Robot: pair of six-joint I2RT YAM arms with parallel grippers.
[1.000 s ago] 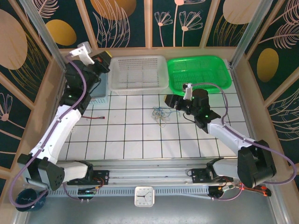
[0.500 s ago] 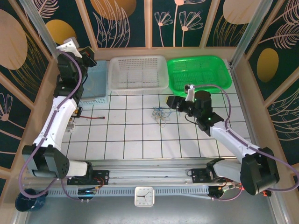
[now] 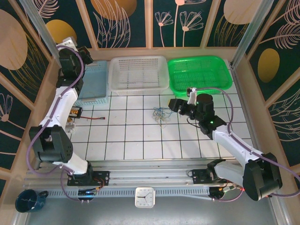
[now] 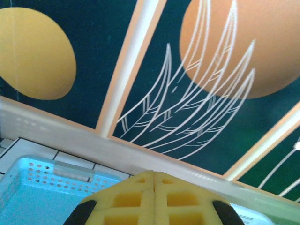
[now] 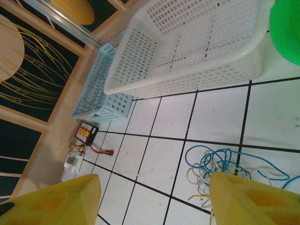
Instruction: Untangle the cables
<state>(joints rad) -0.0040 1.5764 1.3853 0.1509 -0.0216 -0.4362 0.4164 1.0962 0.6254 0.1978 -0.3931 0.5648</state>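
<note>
The cables (image 3: pixel 160 115) lie as a small tangle of thin blue, whitish and yellowish wires on the white tiled floor near the middle. My right gripper (image 3: pixel 174 104) hovers just right of them, open. In the right wrist view the cables (image 5: pixel 225 166) lie by the right yellow finger (image 5: pixel 255 199), partly hidden behind it, and the right gripper (image 5: pixel 153 180) has only bare tile between its fingers. My left gripper (image 3: pixel 83 52) is raised at the far left corner above the blue basket. In the left wrist view the left gripper (image 4: pixel 153 173) is shut, yellow fingers pressed together, facing the back wall.
Along the back stand a blue basket (image 3: pixel 93 84), a white basket (image 3: pixel 138 74) and a green basket (image 3: pixel 199 72). A small black connector box (image 3: pixel 75 112) with a red lead (image 3: pixel 98 118) lies by the left wall. Patterned walls enclose the floor.
The left arm has swung back and leftwards toward the far left corner, uncovering the blue basket. The right gripper has barely shifted and stays open beside the cables.
</note>
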